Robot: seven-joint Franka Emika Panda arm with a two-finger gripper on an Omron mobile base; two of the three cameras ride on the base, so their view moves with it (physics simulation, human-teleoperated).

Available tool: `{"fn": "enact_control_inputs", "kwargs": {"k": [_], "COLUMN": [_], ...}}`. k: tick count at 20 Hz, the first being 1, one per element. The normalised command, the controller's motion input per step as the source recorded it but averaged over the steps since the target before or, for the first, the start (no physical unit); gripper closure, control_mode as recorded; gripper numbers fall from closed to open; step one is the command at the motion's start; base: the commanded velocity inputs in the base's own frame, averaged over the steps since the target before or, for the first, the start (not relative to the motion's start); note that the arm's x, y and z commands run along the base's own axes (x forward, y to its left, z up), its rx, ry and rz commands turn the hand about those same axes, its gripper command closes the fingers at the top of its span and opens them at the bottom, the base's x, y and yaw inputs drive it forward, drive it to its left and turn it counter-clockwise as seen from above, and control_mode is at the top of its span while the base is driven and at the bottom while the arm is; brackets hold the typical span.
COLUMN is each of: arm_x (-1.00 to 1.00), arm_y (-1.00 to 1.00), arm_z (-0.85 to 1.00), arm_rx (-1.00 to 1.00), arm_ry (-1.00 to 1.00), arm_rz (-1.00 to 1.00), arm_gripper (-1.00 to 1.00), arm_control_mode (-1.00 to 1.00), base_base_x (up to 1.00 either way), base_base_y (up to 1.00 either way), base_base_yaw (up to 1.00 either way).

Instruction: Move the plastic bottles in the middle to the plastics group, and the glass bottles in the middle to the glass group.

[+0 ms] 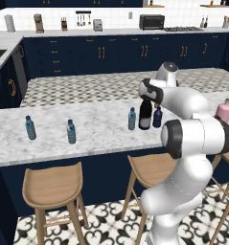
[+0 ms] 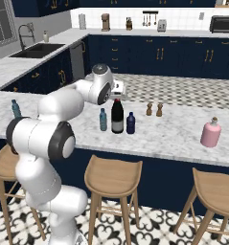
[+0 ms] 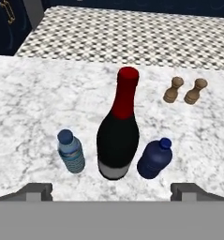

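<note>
Claw (image 3: 111,190) is spread wide and empty above the tabletop (image 3: 29,103), where the wine bottle (image 3: 118,136), water bottle (image 3: 71,152) and navy bottle (image 3: 155,158) stand together in the middle, so I judge no sorting is done yet.

marble island, stools and a far counter of appliances

two small wooden shakers (image 3: 185,91) stand side by side on the marble counter (image 2: 173,139). three wooden stools (image 2: 113,178) line its near edge. along the back wall sit a toaster oven (image 1: 152,21) and toaster; the sink (image 2: 38,50) is in the left side counter.
</note>
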Motion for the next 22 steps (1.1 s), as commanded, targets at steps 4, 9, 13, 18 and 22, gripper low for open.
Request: {"fn": "enact_control_inputs", "kwargs": {"k": [4,9,13,18,22], "arm_x": [0.08,0.15,0.35,0.29,0.25], "arm_y": [-0.03,0.00,-0.01,-0.12,-0.12], "arm_z": [-0.37,-0.24,-0.14,-0.09,-0.02], "arm_rx": [0.00,0.00,0.00,0.00,0.03], "arm_ry": [0.00,0.00,0.00,0.00,0.05], "arm_rz": [0.00,0.00,0.00,0.00,0.00], "arm_gripper": [-1.00,-1.00,-1.00,-1.00,-1.00], "arm_control_mode": [-1.00,-1.00,-1.00,-1.00,-1.00], "base_base_x": [0.00,0.00,0.00,0.00,0.00], "base_base_y": [0.00,0.00,0.00,0.00,0.00], "base_base_yaw": [0.00,0.00,0.00,0.00,0.00]}}
